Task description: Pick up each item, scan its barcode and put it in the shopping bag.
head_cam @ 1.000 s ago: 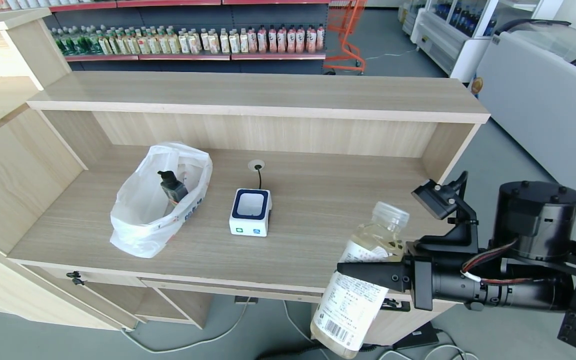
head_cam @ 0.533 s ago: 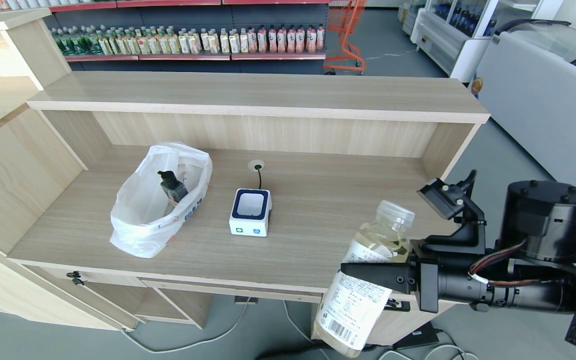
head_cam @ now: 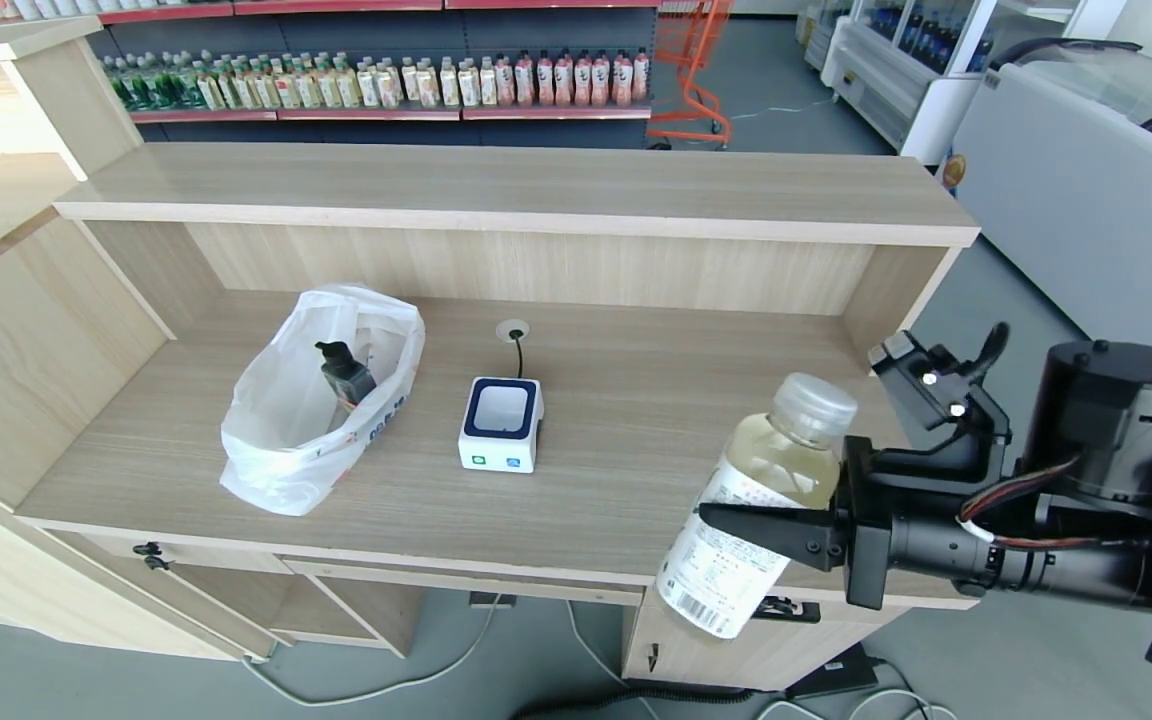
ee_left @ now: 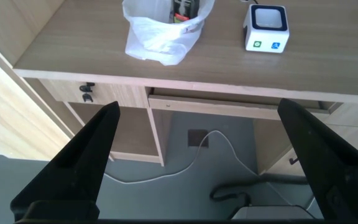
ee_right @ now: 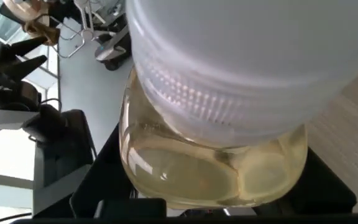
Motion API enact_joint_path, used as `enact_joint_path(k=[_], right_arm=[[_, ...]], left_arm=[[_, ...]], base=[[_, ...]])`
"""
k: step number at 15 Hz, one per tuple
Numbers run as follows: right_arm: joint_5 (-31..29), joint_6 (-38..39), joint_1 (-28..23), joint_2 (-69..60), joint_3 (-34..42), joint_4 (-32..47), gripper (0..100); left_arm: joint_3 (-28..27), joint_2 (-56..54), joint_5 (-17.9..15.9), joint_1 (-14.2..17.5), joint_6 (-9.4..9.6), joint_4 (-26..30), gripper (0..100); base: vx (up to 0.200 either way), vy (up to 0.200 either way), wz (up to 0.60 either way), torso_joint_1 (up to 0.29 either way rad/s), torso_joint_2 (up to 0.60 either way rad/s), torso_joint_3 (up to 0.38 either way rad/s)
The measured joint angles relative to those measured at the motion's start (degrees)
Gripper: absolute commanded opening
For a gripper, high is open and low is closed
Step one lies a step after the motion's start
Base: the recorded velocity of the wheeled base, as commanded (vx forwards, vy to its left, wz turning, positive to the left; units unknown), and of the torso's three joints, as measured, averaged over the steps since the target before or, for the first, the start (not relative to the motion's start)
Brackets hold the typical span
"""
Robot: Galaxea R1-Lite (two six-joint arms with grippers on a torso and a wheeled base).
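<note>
My right gripper (head_cam: 771,525) is shut on a clear bottle (head_cam: 751,510) of pale yellow drink with a white cap and white label, held tilted over the counter's front right edge. The right wrist view shows the bottle (ee_right: 216,155) close up, cap toward the camera. The white barcode scanner (head_cam: 502,423) sits mid-counter, screen up. A white shopping bag (head_cam: 316,400) stands open to the scanner's left with a dark item (head_cam: 344,372) inside. My left gripper (ee_left: 204,155) hangs open above and in front of the counter, with the bag (ee_left: 163,28) and scanner (ee_left: 266,28) beyond it.
The wooden counter (head_cam: 636,420) has a back wall, side walls and a raised top shelf. A cable runs from the scanner to a hole (head_cam: 512,329) behind it. Cables lie on the floor under the desk. Freezers stand at the right.
My right arm has lifted the bottle and moved it slightly right and toward the counter. The bottle's base has risen from the picture's lower edge. Bag and scanner have not moved.
</note>
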Motion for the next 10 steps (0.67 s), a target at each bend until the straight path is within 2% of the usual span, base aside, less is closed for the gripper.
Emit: enact_joint_path(k=[2,4,6,8,10], right_arm=[[-1.76,-16.13,-3.23,-0.2,-1.82,0.02,0],[-5.86,-31.24,-9.62,-0.04,-4.68,0.11,0],[-10.3,-36.45,-13.76,-0.02,-6.08,-0.11,0],[-10.81,-41.79,-17.04,-0.11,-6.58,-0.52,0],[-10.96,-42.58,-18.52,-0.11,-6.56,-0.51,0]], left_arm=[[0.0,0.0,0.0,0.0,0.02,0.0,100],[0.0,0.0,0.0,0.0,0.02,0.0,100],[0.0,0.0,0.0,0.0,0.02,0.0,100],[0.0,0.0,0.0,0.0,0.02,0.0,100],[0.0,0.0,0.0,0.0,0.02,0.0,100]], base=[[0.0,0.0,0.0,0.0,0.0,0.0],[0.0,0.0,0.0,0.0,0.0,0.0],[0.0,0.0,0.0,0.0,0.0,0.0],[0.0,0.0,0.0,0.0,0.0,0.0],[0.0,0.0,0.0,0.0,0.0,0.0]])
